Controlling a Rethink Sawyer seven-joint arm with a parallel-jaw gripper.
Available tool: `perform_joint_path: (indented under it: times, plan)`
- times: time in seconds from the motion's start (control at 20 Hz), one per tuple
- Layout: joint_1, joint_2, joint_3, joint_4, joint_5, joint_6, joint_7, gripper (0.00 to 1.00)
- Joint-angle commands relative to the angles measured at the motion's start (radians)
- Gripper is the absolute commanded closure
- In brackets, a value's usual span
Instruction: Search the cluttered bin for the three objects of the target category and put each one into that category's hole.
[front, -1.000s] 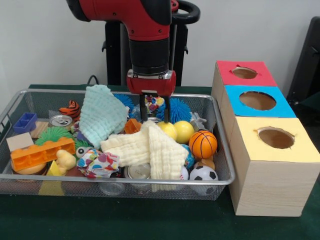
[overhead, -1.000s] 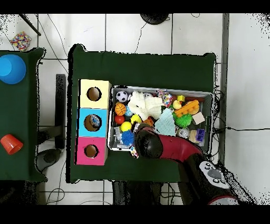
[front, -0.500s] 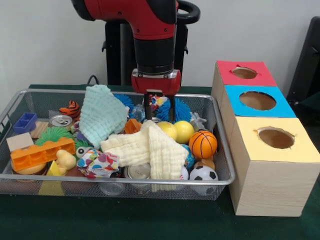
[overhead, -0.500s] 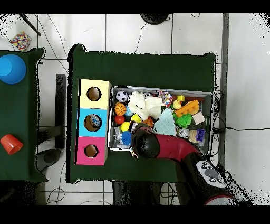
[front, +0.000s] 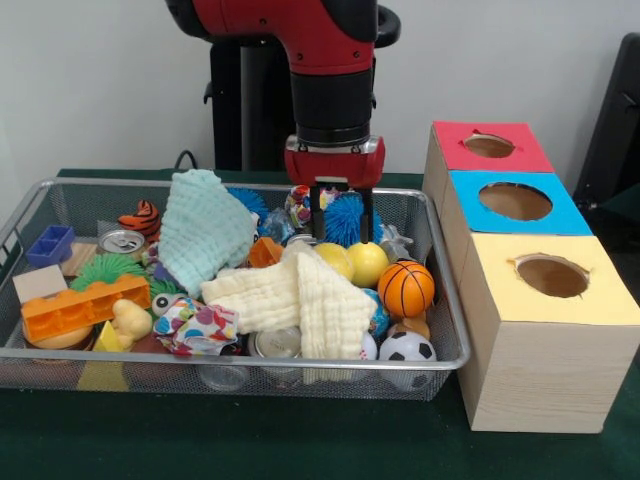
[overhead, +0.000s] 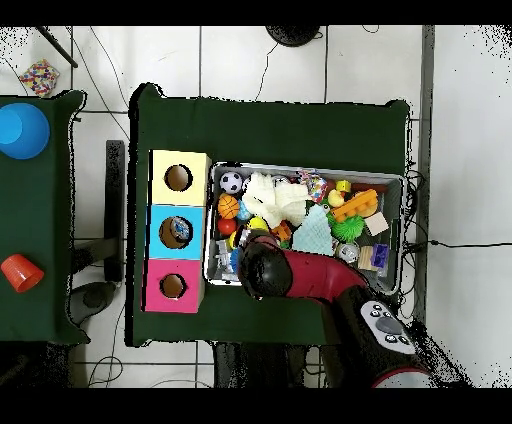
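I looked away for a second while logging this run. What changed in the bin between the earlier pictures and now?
The pincer slid sideways toward the boxes' side in the front view, from above the multicolored ball to straddling the blue spiky ball. Its fingers are open; nothing was taken or released. The cloths, balls, cans and blocks in the wire bin stayed put.

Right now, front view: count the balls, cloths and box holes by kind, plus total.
Balls: at least 8, two yellow balls, a basketball, a soccer ball, two blue spiky balls, a green spiky ball, a multicolored ball.
Cloths: 2, a mint cloth and a cream cloth.
Holes: 3, red hole, blue hole, yellow hole.
Total: at least 13.
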Motion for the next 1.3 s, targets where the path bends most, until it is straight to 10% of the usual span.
perform_joint_path:
  times: [0.05, 0.7, 1.3]
  plan:
    - [-0.028, 0.0, 0.063, -0.016, 0.048, 0.118, 0.097, 0.0]
    - [-0.001, 0.061, 0.024, -0.075, 0.003, 0.041, 0.079, 0.0]
    - [0.261, 0.028, -0.31, -0.117, 0.044, -0.034, 0.189, 0.0]
